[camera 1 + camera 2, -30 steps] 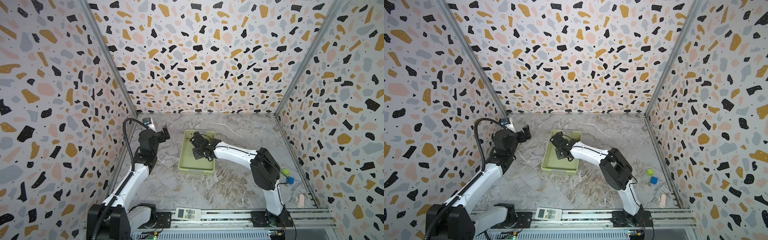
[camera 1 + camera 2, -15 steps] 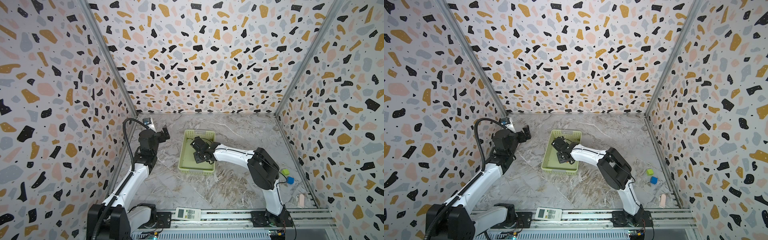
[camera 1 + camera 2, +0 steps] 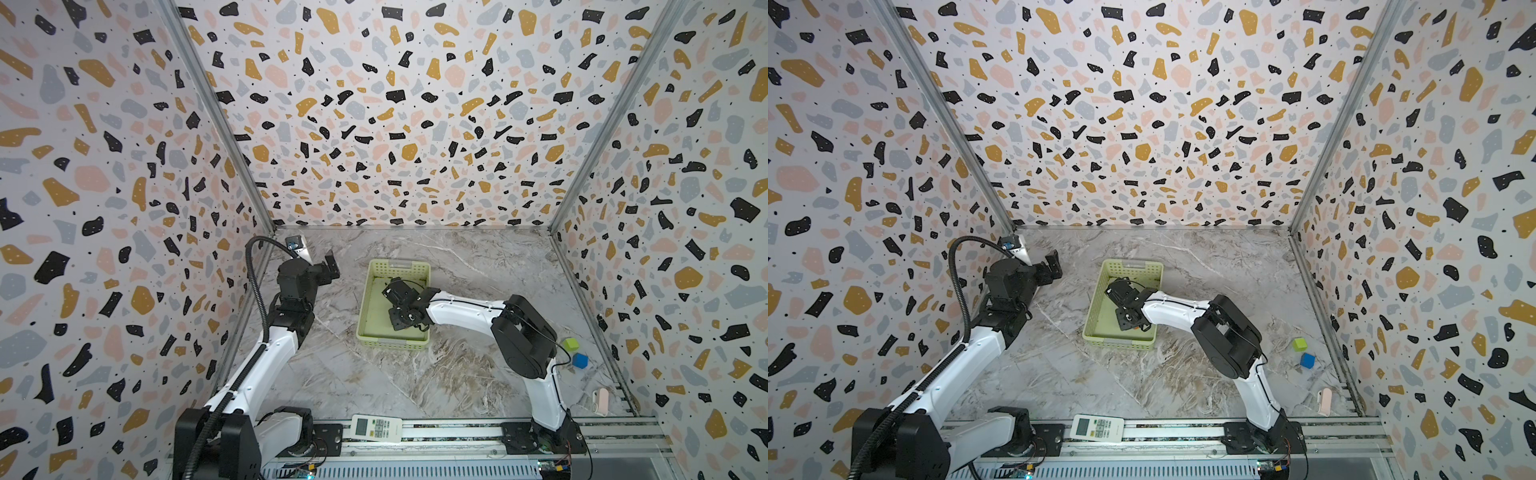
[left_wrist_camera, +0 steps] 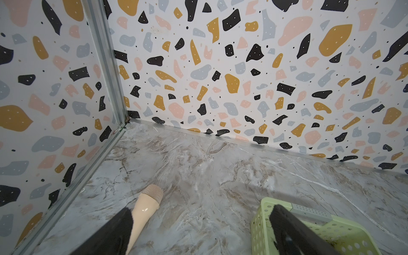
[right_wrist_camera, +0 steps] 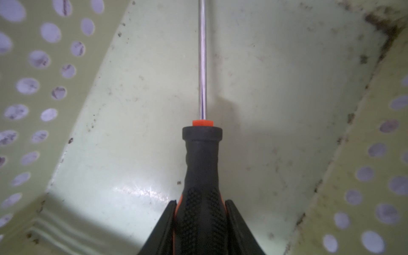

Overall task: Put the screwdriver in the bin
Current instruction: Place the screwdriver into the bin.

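Right now the right gripper [image 5: 201, 223] sits low inside the bin [image 5: 132, 99], its jaws nearly shut on the black handle of the screwdriver [image 5: 202, 167], whose shaft points ahead of the jaws over the bin floor. Opening while tilted could let the tool roll or catch a perforated wall. The left gripper [image 4: 198, 231] hangs open and empty, well apart.

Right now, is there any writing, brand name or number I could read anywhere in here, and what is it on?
No text can be read anywhere.
The remote control on the front rail has a screen and rows of buttons, but their markings are too small to read.
The screwdriver and the bin show no label or brand.
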